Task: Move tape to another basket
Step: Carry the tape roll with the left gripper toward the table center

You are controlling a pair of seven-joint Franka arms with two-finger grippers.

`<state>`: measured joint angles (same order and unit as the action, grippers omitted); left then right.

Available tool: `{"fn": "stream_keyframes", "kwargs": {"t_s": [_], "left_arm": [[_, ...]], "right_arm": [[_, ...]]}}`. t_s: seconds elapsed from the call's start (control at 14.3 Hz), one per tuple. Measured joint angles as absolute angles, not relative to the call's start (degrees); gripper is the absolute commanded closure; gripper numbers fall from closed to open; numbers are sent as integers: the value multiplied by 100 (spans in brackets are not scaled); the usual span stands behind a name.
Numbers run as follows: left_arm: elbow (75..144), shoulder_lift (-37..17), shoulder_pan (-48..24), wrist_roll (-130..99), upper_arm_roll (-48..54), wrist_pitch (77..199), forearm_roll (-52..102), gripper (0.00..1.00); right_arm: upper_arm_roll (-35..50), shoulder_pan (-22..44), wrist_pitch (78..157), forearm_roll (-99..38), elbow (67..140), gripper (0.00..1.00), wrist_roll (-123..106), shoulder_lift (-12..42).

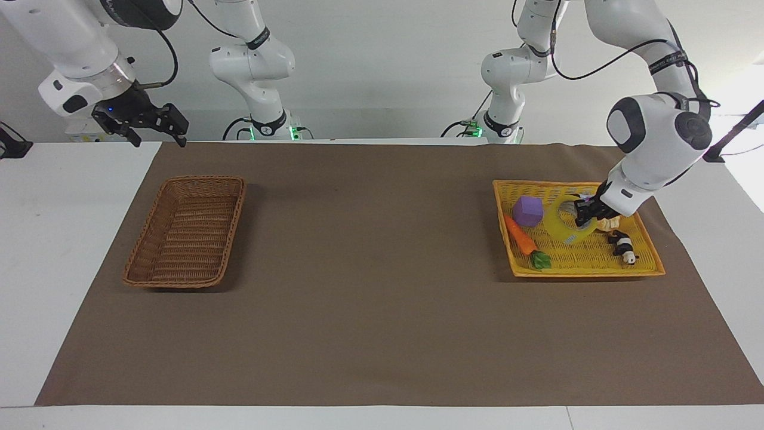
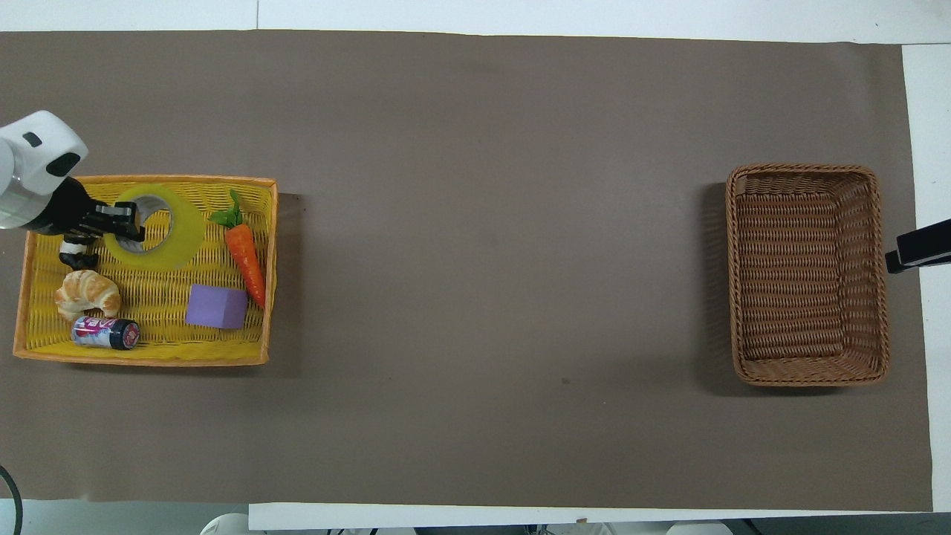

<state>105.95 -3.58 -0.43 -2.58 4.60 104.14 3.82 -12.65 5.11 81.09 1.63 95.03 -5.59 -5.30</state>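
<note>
tape (image 1: 564,222) in left pincer (image 1: 584,213) (lifted), over tray (image 1: 647,251)

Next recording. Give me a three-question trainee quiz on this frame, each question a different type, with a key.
1. True or false: the tape lies flat on the yellow tray.
2. Which gripper holds the tape? A) left gripper B) right gripper
3. Fill in: the basket contains ____.

Key:
1. False; it is lifted and tilted over the tray.
2. A; the right gripper waits in the air by the right arm's end of the table.
3. Nothing.
</note>
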Motion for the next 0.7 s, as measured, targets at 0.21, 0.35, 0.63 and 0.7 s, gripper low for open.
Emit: {"fn": "stream_keyframes", "kwargs": {"t_s": [0.21, 0.35, 0.63, 0.7], "left_arm": [[10207, -357, -1097, -1887, 505, 10201, 913, 100], [10212, -372, -1779, -2774, 525, 10232, 1299, 100], [10230, -377, -2984, -4064, 541, 10809, 1557, 100], [10235, -377, -3084, -4152, 542, 10848, 1558, 100]], "right_arm": [[-1265, 511, 8109, 163, 9503, 0, -559, -530], [-1265, 511, 8109, 163, 9503, 0, -560, -530], [-1265, 511, 8109, 163, 9503, 0, -560, -530], [-1265, 511, 8109, 163, 9503, 0, -559, -530]]}}
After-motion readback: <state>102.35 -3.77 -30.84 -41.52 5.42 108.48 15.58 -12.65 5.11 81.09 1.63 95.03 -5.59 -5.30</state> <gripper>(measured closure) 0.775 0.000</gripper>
